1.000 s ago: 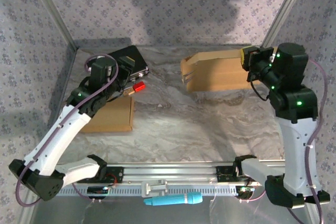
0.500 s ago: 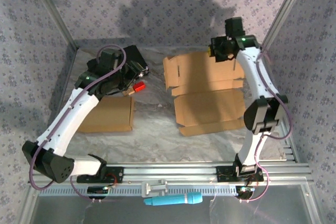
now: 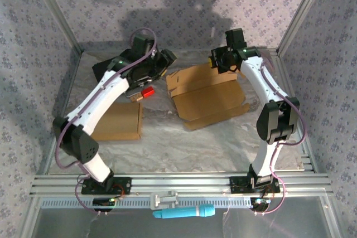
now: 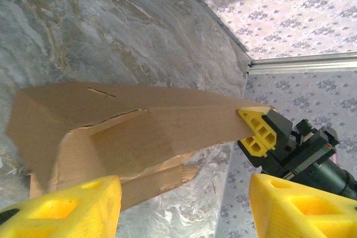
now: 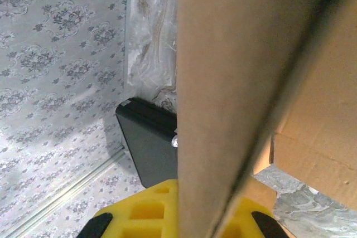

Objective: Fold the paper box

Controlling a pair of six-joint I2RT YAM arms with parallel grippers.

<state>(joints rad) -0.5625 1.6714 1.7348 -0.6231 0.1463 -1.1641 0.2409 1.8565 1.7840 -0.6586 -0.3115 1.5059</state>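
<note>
Two arms around one paper box (image 3: 206, 94), an unfolded cardboard blank with slits and flaps. Clamped on the paper box's far right edge: the right gripper (image 3: 218, 61), with one yellow pad (image 5: 146, 211) on each face of the sheet. Lifted at that edge, sagging onto the marbled table (image 3: 167, 143) at the near flaps. Just off the paper box's far left corner: the left gripper (image 3: 165, 59), with two yellow fingers (image 4: 61, 207) part open and holding nothing, aimed along the blank toward the right gripper. Touching the cardboard or not: impossible to tell. Just left of the paper box, one small red block (image 3: 148, 92). Further left and nearer, one flat cardboard piece (image 3: 116, 121), making two cardboard items in all. Far left of the paper box, partly under the left arm, one black flat object (image 3: 99, 71). Well nearer than the paper box, on the near side of the aluminium rail (image 3: 178, 182), one light blue cylinder (image 3: 184, 212).
</note>
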